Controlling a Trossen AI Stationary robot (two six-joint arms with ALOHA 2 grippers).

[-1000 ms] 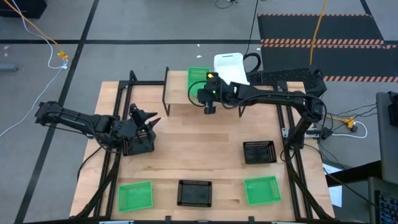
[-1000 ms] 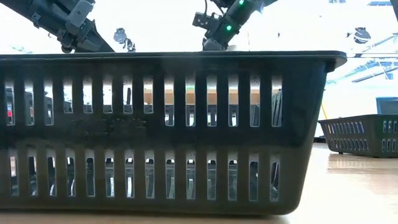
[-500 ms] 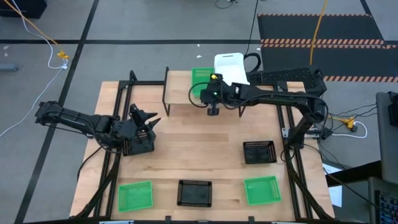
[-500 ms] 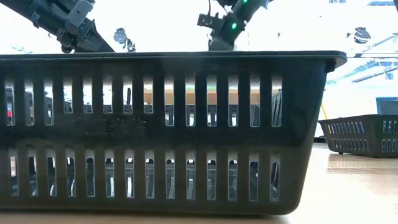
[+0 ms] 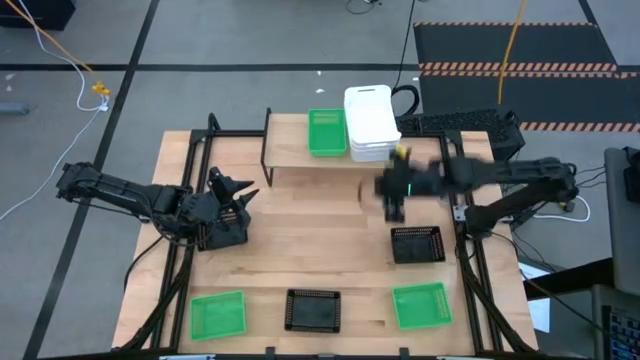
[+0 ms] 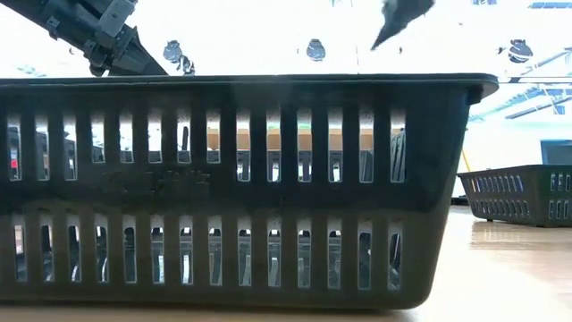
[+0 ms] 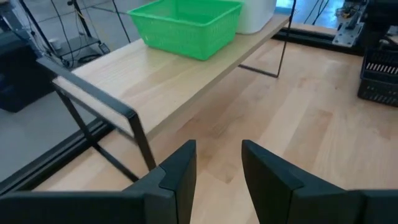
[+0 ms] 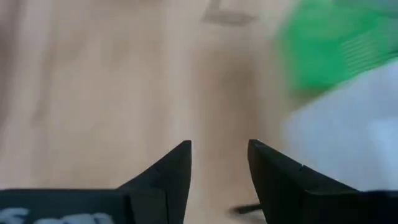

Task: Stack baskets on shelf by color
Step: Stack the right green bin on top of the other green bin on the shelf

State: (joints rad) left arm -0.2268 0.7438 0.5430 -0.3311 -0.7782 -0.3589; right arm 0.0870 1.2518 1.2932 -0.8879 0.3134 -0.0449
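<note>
One green basket (image 5: 326, 133): on shelf (image 5: 290, 150), beside white stack (image 5: 371, 123)
Right pincer (image 5: 393, 207): spread, empty, above bench (image 5: 300, 245)
Left pincer (image 5: 243, 190): spread, empty

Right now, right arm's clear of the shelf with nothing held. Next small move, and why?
Probably carry the right gripper, open and empty, past the black basket toward the green basket at the front right. The shelf holds a green basket and white baskets, so the green one can go with its color.
</note>
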